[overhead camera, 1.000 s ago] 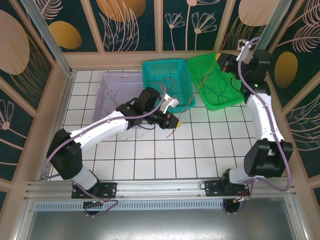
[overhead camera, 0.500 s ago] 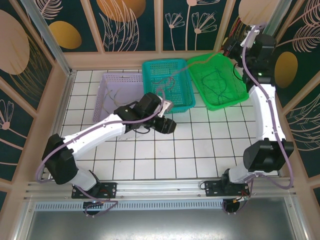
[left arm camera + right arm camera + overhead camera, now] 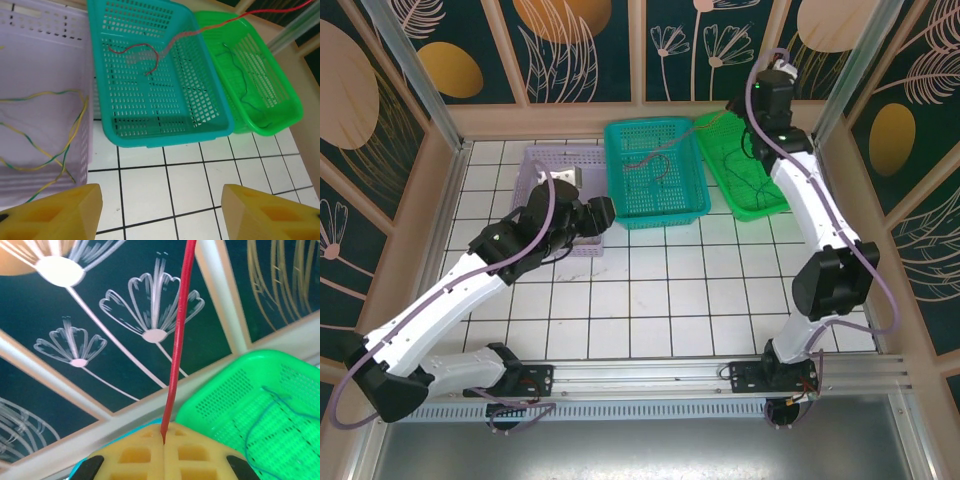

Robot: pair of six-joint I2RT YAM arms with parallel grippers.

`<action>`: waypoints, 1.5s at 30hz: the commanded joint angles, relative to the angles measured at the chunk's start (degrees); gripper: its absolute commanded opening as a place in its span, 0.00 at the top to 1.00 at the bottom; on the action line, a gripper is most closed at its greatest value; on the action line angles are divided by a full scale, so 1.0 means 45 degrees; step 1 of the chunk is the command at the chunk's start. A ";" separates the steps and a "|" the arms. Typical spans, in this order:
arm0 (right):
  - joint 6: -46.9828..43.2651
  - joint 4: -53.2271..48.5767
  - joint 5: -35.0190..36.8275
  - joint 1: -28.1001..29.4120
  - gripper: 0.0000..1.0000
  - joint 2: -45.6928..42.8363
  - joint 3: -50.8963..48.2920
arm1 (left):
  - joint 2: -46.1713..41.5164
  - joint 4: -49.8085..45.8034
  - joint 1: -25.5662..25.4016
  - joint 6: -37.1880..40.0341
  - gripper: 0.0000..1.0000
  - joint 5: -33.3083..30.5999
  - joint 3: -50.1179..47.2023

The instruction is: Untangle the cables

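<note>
Your arms (image 3: 440, 300) are white with black joints (image 3: 830, 282), purple-grey cables (image 3: 552, 205) alongside, and blocky yellow fingers (image 3: 55, 212).

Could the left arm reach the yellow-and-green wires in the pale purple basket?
Probably yes: the left gripper hangs open and empty beside the pale purple plastic basket, nothing covering the thin yellow-and-green wires.

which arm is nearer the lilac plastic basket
Left. The left arm ends over the near right corner of the lilac plastic basket; the right arm reaches above the green plastic basket.
</note>
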 commanded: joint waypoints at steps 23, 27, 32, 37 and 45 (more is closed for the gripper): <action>0.5175 -0.5146 0.9821 0.3190 1.00 0.3804 0.3063 | -0.0883 -0.0370 0.0044 -0.1196 0.43 -0.0118 -0.0844; 0.6966 -0.7153 1.0286 0.3061 1.00 0.4302 0.4380 | -0.0911 -0.0395 0.0046 -0.1205 0.44 -0.0110 -0.0860; 0.8505 -0.9175 1.0729 0.3168 1.00 0.5021 0.5383 | -0.0931 -0.0431 0.0030 -0.1210 0.46 -0.0068 -0.0848; 0.8197 -0.8770 1.0331 0.3279 1.00 0.5124 0.4518 | -0.0989 -0.0431 0.0033 -0.1205 0.47 -0.0051 -0.0897; 0.7128 -0.8348 0.8342 0.4568 1.00 0.4658 0.2595 | -0.1014 -0.0281 0.0047 -0.1263 0.48 0.0106 -0.1111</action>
